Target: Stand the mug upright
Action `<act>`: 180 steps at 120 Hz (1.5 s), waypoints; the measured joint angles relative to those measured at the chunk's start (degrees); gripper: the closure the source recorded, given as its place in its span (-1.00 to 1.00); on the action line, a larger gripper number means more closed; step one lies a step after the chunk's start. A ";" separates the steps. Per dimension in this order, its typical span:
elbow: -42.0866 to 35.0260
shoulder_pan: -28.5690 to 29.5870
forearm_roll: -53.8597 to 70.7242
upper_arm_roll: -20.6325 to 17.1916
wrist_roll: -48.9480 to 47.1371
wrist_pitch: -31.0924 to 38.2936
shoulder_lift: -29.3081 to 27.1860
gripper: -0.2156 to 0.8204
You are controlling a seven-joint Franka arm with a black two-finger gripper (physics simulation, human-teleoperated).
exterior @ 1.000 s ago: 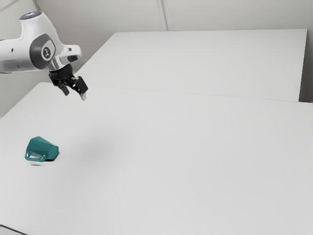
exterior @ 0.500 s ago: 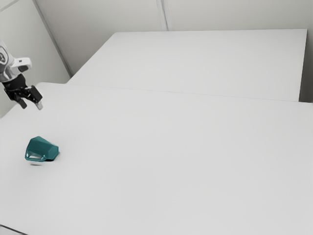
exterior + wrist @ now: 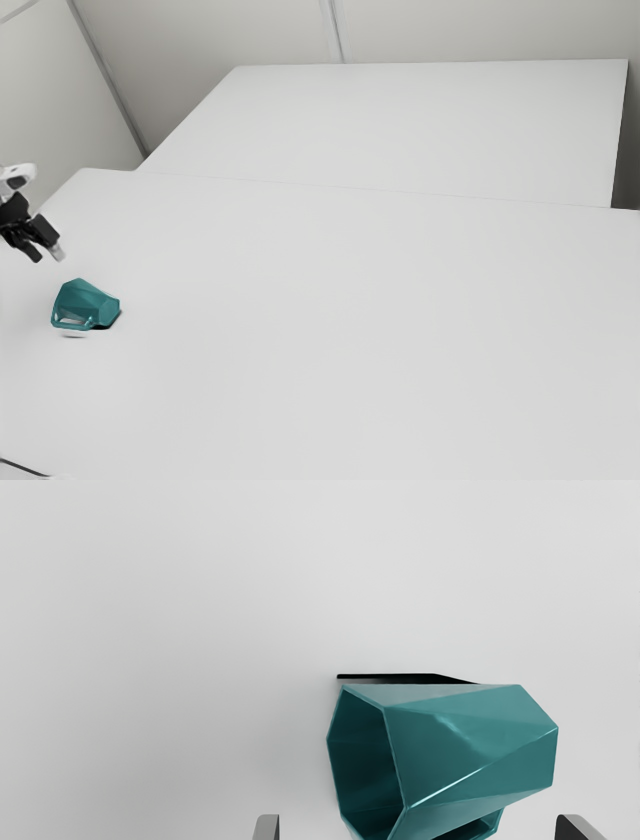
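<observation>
**Teal mug (image 3: 465, 750), lying on its side, below our parted claw (image 3: 48, 256)**

Item one: mug, faceted, one piece. We find it on the white desk (image 3: 350, 330), tipped over, near the claw and lower than it. Mouth turned toward the side of one finger (image 3: 266, 828), base toward that of the other. Handle (image 3: 494, 825) on the flank nearer our fingertips, partly cut off by the wrist view's edge. Dark shadow along the opposite flank.

Item two: claw, black, two fingers, standing wide apart, with nothing clamped; we hold it above the desk, clear of the mug.

Item three: arm (image 3: 17, 175), white, directly above the claw, at the edge of the exterior view's left.
</observation>
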 joint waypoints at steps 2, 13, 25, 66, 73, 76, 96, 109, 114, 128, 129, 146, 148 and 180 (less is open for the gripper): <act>0.46 0.31 -0.56 -0.10 0.42 -0.38 0.53 -0.58; 2.71 2.21 -3.42 -0.85 2.54 -2.51 3.37 -0.58; 5.79 3.84 -6.47 -1.29 4.63 -5.24 7.09 -0.58; 8.37 7.19 -17.25 -1.72 9.40 -13.50 13.05 -0.58; 8.32 7.45 -18.49 -1.72 9.71 -14.48 13.63 -0.58; 8.29 7.50 -18.96 -1.74 9.78 -14.87 13.83 -0.58; 7.78 7.75 -21.48 -1.79 9.68 -16.59 14.87 -0.26; 7.64 8.45 -22.47 -1.74 9.46 -17.66 14.99 0.10; 7.63 8.67 -22.82 -1.72 9.38 -18.01 14.96 0.24; 7.62 8.87 -23.58 -1.76 9.23 -18.66 14.93 0.52; 7.62 8.87 -23.62 -1.76 9.22 -18.69 14.93 0.53; 7.62 8.81 -24.26 -1.82 9.15 -18.92 14.92 0.67; 7.62 8.82 -24.31 -1.82 9.14 -18.93 14.92 0.69; 7.27 8.48 -25.21 -1.73 8.91 -18.91 14.68 0.83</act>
